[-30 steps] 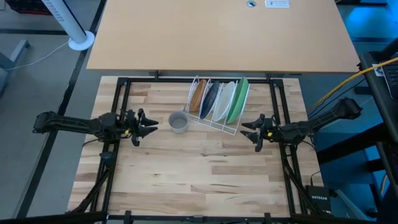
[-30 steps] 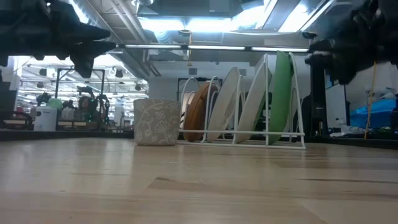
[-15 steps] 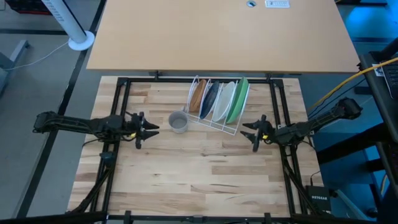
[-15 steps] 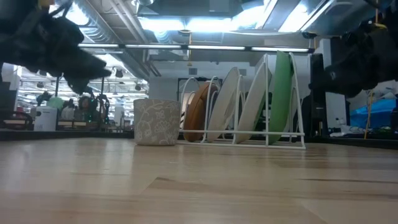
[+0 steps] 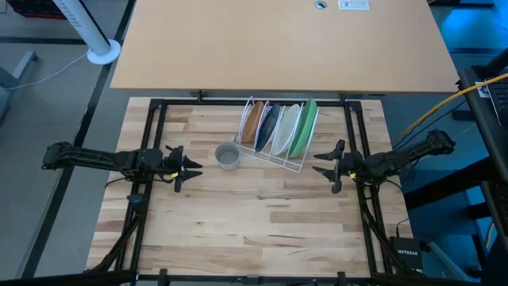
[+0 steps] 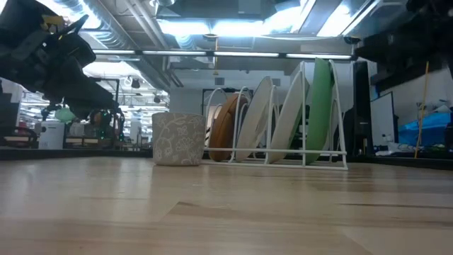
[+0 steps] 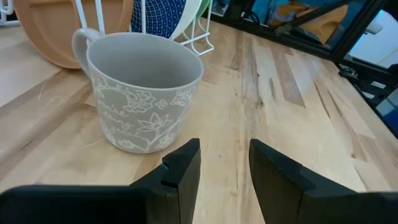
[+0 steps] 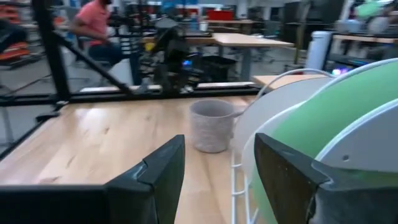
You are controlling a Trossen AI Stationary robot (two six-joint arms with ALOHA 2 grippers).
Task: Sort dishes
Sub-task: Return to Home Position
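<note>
Four plates stand on edge in a white wire rack (image 5: 279,156) at the table's far middle: brown-orange (image 5: 252,123), dark blue (image 5: 268,125), white (image 5: 286,129), green (image 5: 304,127). In the low view the green plate (image 6: 320,106) is rightmost and the brown-orange plate (image 6: 225,127) leftmost. My left gripper (image 5: 190,167) hovers open left of the grey cup (image 5: 228,156), its fingers (image 7: 180,171) pointing at the cup (image 7: 143,87). My right gripper (image 5: 321,164) hovers open right of the rack, facing the green plate (image 8: 348,112) and the white plate (image 8: 273,118).
The patterned grey cup (image 6: 178,139) stands on the table just left of the rack (image 6: 333,152). A black frame (image 5: 155,111) borders the wooden table. Bare wood spans the near half. A person (image 8: 93,25) sits in the room beyond the table's left side.
My left gripper has sunk lower and edged toward the near edge, still left of the cup. My right gripper has risen a little. Plates, rack and cup have kept still.
</note>
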